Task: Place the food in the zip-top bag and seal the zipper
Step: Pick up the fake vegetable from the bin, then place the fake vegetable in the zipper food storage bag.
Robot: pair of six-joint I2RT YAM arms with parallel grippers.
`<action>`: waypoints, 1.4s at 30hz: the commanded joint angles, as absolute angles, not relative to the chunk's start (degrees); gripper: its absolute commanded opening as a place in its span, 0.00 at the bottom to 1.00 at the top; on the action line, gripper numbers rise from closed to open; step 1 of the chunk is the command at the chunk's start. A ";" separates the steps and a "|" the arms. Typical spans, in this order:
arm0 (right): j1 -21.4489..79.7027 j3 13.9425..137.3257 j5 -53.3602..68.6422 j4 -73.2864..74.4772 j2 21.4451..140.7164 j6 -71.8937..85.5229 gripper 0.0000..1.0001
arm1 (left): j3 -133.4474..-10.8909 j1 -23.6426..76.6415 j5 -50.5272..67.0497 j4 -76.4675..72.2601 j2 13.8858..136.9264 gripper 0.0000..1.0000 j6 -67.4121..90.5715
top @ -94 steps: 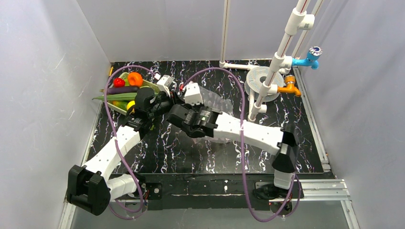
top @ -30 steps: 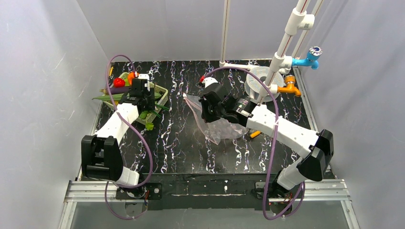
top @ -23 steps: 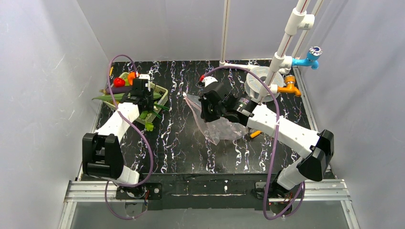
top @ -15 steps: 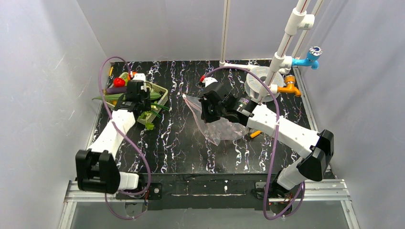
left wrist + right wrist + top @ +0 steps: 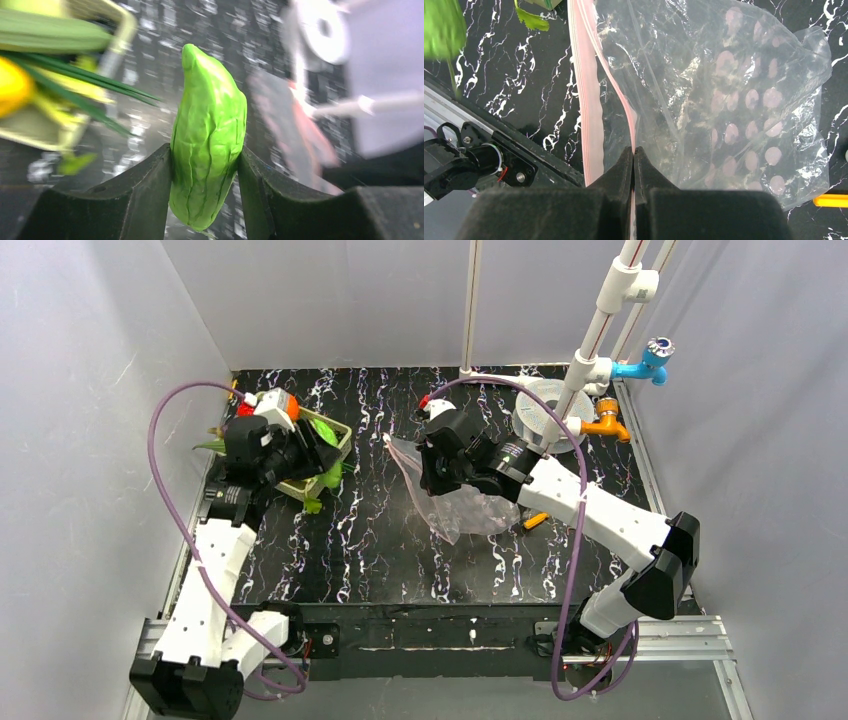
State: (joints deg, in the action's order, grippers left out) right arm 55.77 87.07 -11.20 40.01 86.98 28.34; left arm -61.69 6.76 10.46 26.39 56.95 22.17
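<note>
While right gripper point(image 5: 634, 151) pinches the zipper point(image 5: 585, 100) — left gripper point(image 5: 206, 162) clamps green vegetable point(image 5: 210, 115).

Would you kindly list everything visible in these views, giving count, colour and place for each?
green vegetable: one, bright green, between left fingers
basket: one, pale green, table's far left
other food: several seen, red, orange, yellow, green, at basket
leafy sprig: one, green, on table by basket
zip-top bag: one, clear, pale pink dots, mid-table
zipper: one, pinkish, bag's mouth
stick: one, orange-yellow, right of bag
pipes: several, white, far right
taps: two, blue, orange, on pipes
disc: one, white, under pipes
table: one, black marbled
left fingers: two, black, gripping the vegetable
right fingers: two, black, shut on bag's mouth
</note>
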 commanded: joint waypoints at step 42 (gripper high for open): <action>59.88 76.66 -0.74 16.77 77.64 13.28 0.01 | -39.42 23.91 48.89 1.45 59.62 0.35 71.02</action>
